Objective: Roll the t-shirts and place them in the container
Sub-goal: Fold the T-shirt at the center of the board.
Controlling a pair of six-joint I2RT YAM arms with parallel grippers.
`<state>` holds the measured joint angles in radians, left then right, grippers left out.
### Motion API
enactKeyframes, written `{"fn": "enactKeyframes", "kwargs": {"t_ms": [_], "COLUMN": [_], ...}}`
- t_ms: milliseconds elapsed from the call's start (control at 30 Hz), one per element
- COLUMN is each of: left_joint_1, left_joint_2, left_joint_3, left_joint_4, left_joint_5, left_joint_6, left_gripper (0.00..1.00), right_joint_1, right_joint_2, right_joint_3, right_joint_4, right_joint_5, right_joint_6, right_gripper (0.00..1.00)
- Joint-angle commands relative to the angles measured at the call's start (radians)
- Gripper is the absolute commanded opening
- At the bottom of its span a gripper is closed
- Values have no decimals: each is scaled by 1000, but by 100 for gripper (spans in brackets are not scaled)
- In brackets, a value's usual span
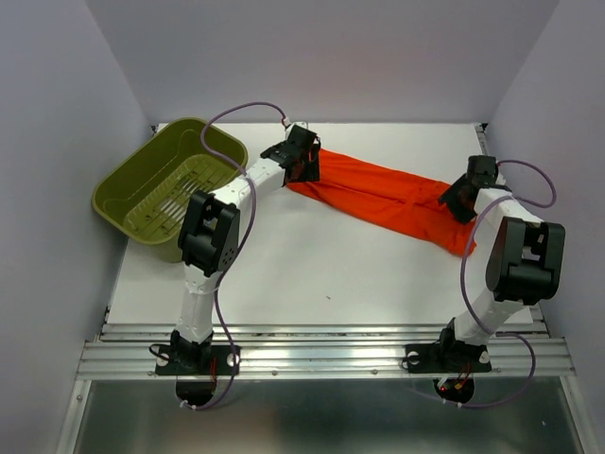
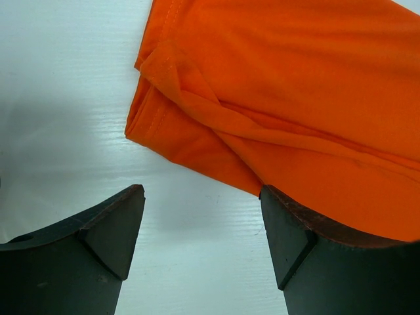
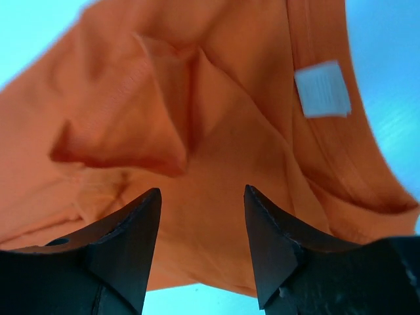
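Lying in a long strip: one orange t-shirt (image 1: 388, 197), one green basket (image 1: 132, 189) off to its left.
Left gripper (image 2: 200, 197) and right gripper (image 3: 202, 193) hover at opposite ends, both with fingers spread apart.

ahead of my left gripper (image 2: 202, 193) the t-shirt (image 2: 295, 98) is soft, matt cloth with a stitched hem. the surface (image 2: 65, 98) under it is smooth, white, finely lined, faintly glossy. my fingers (image 2: 98, 249) look like matt black plastic.

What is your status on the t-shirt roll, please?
Left gripper jaws open at t-shirt edge. Right gripper jaws open over collar end. T-shirt a long folded strip, not rolled. Basket off left, clear.
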<state>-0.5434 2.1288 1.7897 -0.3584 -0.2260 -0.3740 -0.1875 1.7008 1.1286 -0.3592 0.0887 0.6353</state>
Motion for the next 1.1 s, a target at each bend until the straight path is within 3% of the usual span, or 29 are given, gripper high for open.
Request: {"fn": "enactKeyframes", "kwargs": {"t_ms": [0,233,733,833,967,1067], "left_joint_1": [-4,-6,-6,-6,-6,-6], "left_joint_2": [-86,-90,-78,-75,-73,-72], "left_joint_3": [-15,-23,-1,4,8,8], "left_joint_4": [-2,1,-8,-11,-14,-14], "left_joint_5": [-26,-33,-32,-30,-32,-33], "left_joint_6": [17,18,24,24,26,24], "left_gripper": [82,82,82,82,82,82], "right_joint_1": [6,6,6,6,6,6], "right_joint_2": [-38,5,109,128,134,129], "right_joint_3": [-42,-29,62,76,94,111], "right_joint_4": [20,62,101,103,120,137], "right_joint_5": [-9,-14,-18,-15,-23,-32], "right_joint_6": [14,14,24,24,24,23], "right_gripper": [57,56,38,30,10,3]}}
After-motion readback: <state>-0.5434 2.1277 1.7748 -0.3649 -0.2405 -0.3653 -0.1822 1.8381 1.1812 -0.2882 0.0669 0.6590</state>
